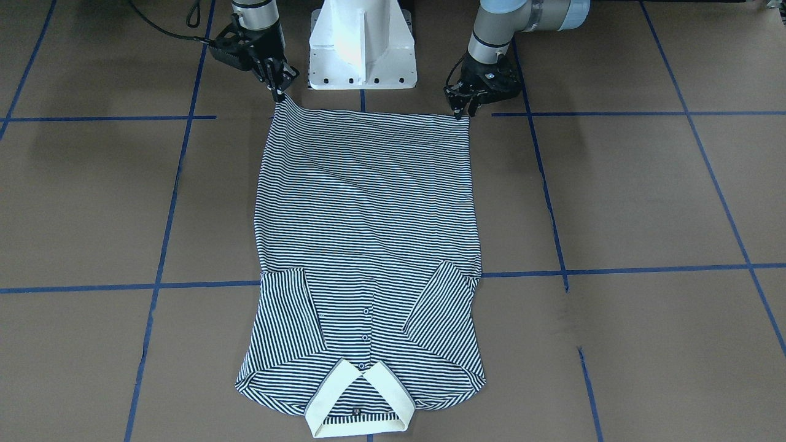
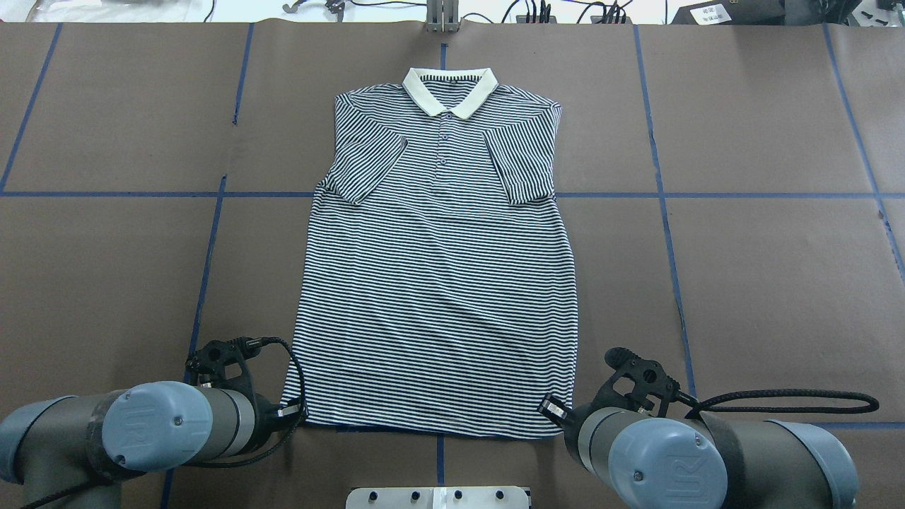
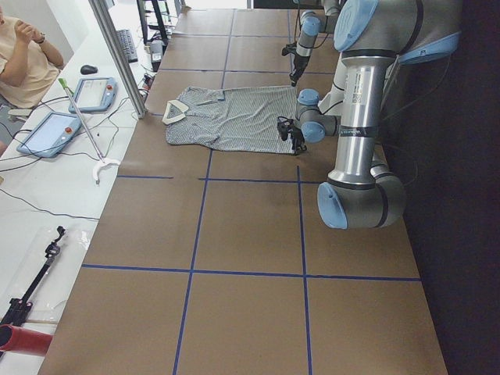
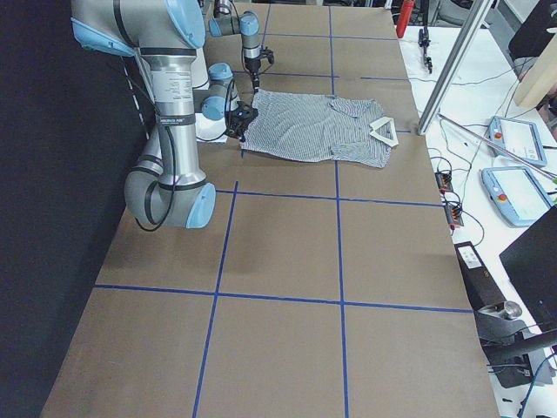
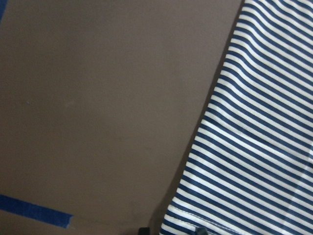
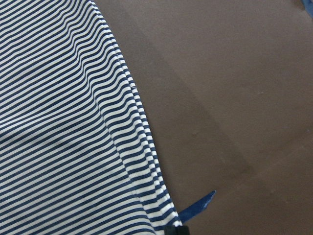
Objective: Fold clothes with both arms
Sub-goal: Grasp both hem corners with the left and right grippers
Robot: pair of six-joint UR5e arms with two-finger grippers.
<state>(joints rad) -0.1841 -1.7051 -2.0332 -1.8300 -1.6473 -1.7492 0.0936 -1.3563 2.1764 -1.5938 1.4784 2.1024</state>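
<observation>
The navy-and-white striped polo shirt (image 1: pixel 368 215) lies flat and face up on the brown table, its sleeves folded in and its cream collar (image 2: pixel 447 90) at the far edge. Its hem runs along the robot's side. My left gripper (image 1: pixel 463 112) sits at one hem corner and my right gripper (image 1: pixel 279 93) at the other, the left still closing and the right shut on the fabric. The right-hand corner is raised slightly off the table. In the left wrist view the striped hem (image 5: pixel 186 220) lies between the fingertips. The right wrist view shows the shirt's side edge (image 6: pixel 142 147).
The white pedestal base (image 1: pixel 362 49) stands between the arms, just behind the hem. Blue tape lines (image 1: pixel 614 270) cross the brown table cover. A person (image 3: pixel 23 55) sits at a side bench with tablets (image 3: pixel 47 133) and cables beyond the collar end.
</observation>
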